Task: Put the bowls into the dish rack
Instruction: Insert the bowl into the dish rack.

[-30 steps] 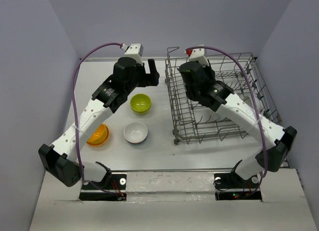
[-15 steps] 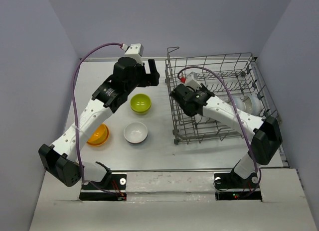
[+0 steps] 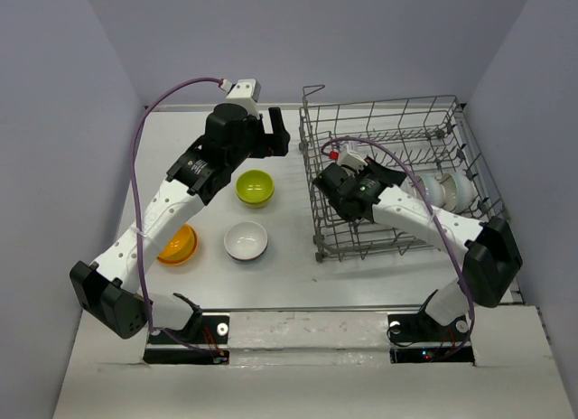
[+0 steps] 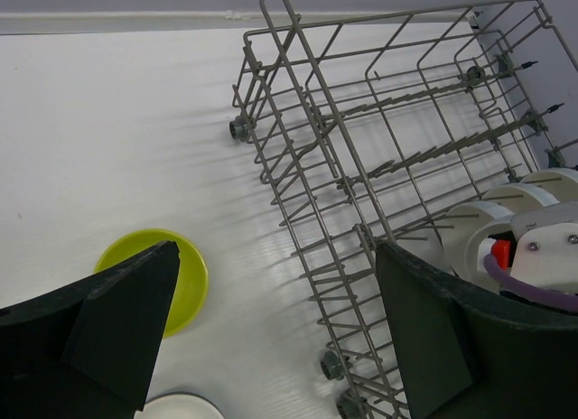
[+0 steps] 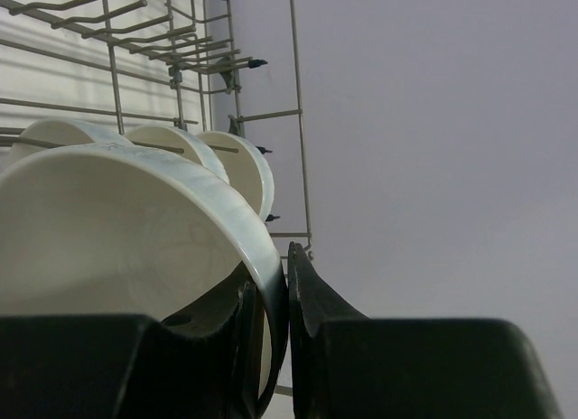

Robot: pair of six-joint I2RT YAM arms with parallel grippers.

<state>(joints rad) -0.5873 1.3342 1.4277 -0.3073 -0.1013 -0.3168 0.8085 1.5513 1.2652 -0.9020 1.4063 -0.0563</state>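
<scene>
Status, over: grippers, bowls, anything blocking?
Left gripper open, empty. Right gripper shut on white bowl in dish rack. Lime bowl, orange bowl, second white bowl on table. No obstruction.

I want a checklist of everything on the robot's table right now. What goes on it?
Surface: white table, no spills seen.
Job's things: lime bowl, white bowl and orange bowl on the table; rack holds upright racked bowls.
Clutter: nothing seen.
Tools: left tool open, empty, above the table; right tool shut on the held bowl, pinching its rim at the rack.
Cables: purple left cable and right cable, one looping along each arm.
Surroundings: plain grey walls.
</scene>
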